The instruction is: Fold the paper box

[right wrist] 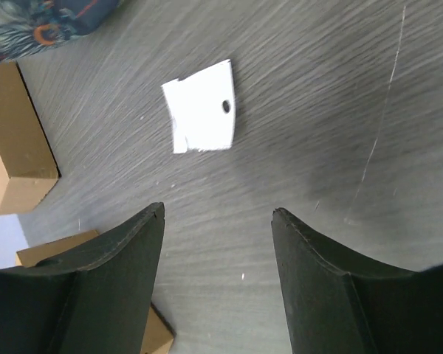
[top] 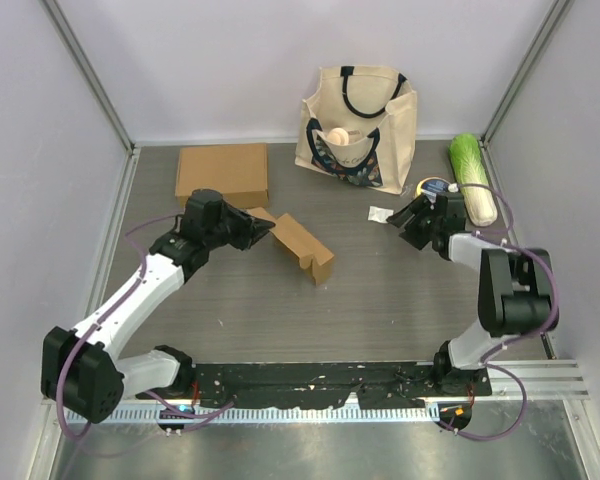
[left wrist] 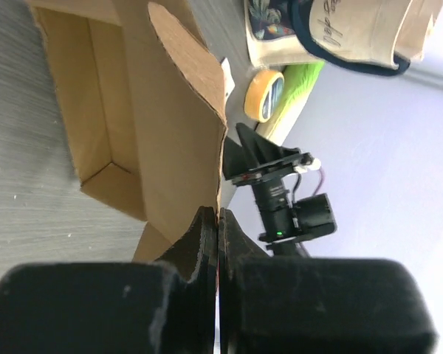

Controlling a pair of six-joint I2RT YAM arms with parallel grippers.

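Observation:
The brown paper box (top: 302, 246) is held up, partly folded and open, over the middle of the table. My left gripper (top: 263, 230) is at the box's left end, shut on the edge of an upright flap. In the left wrist view the box (left wrist: 125, 110) shows its open inside, and the gripper (left wrist: 218, 215) pinches the flap's thin edge between closed jaws. My right gripper (top: 404, 216) is open and empty, low over the table to the right of the box. In the right wrist view it (right wrist: 218, 214) hovers near a white paper scrap (right wrist: 201, 116), with the box's end (right wrist: 15, 158) at the left.
A flat closed cardboard box (top: 222, 172) lies at the back left. A cream tote bag (top: 358, 120) stands at the back centre. A yellow tape roll (top: 435, 187) and a green cabbage (top: 473, 175) lie at the back right. The white scrap (top: 380, 213) lies by my right gripper.

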